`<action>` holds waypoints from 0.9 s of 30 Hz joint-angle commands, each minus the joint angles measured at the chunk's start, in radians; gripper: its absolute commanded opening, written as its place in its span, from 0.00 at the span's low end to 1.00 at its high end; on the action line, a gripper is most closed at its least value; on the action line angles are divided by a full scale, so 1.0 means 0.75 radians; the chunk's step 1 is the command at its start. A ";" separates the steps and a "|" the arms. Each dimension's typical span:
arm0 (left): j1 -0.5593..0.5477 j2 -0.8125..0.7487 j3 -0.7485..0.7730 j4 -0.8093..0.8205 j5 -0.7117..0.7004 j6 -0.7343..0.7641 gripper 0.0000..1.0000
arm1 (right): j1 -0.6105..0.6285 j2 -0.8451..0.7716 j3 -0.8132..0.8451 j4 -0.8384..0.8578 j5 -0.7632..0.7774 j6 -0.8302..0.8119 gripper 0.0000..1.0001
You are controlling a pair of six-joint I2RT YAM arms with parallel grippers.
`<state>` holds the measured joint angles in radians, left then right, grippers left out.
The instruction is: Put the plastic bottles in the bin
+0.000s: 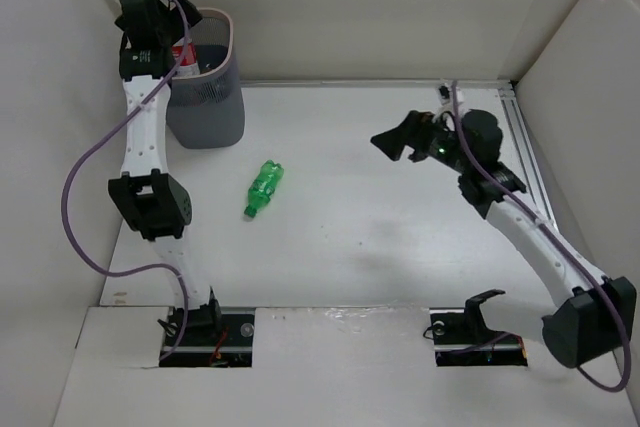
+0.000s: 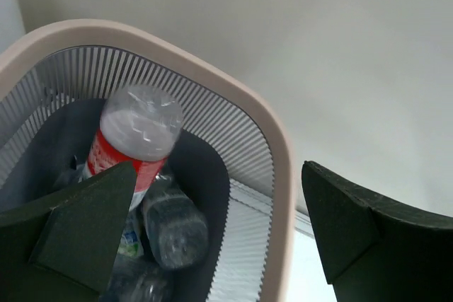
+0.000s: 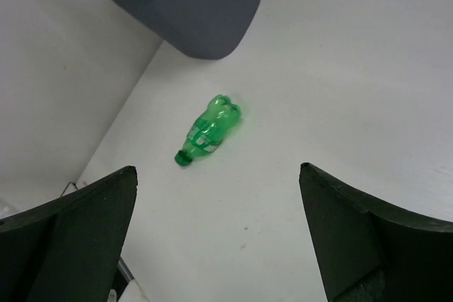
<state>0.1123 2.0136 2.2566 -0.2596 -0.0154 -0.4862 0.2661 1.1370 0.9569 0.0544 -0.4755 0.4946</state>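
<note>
Lying on its side on the table (image 1: 400, 237): green bottle (image 1: 263, 188), out in the open, not in the bin (image 1: 207, 107). Long axis diagonal in the top view, cap toward the near-left, base toward the far-right. Near the bin's front, not touching it.

In the right wrist view: green cap, pale label band at mid-body, lobed base. Bin's lower corner at the top of that view.

In the left wrist view: inside of the bin. Red-label bottle (image 2: 134, 139) there, steeply tilted, clear base up toward the camera, neck down among other clear bottles (image 2: 173, 228) on the bin floor. In the top view just a glimpse of red inside the rim, the rest hidden by the left arm.

Over the bin's mouth, left gripper (image 2: 219, 235), jaws spread wide, nothing between the pads. Red-label bottle below it, inside the rim. One finger overlaps its lower part in the view; contact not decidable.

Over the right half of the table, right gripper (image 3: 216, 238), raised, also spread wide and empty. Faces the green bottle, well apart from it. Bottle roughly centred between the fingers in its own view, far ahead.
</note>
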 commanded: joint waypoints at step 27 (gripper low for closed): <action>-0.084 -1.445 -1.538 0.031 0.117 0.084 1.00 | 0.846 1.388 1.368 -0.761 1.053 0.492 1.00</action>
<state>0.0521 0.9730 1.1248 -0.3038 0.0849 -0.4335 0.8650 2.0895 1.8771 -0.3420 0.2077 0.7860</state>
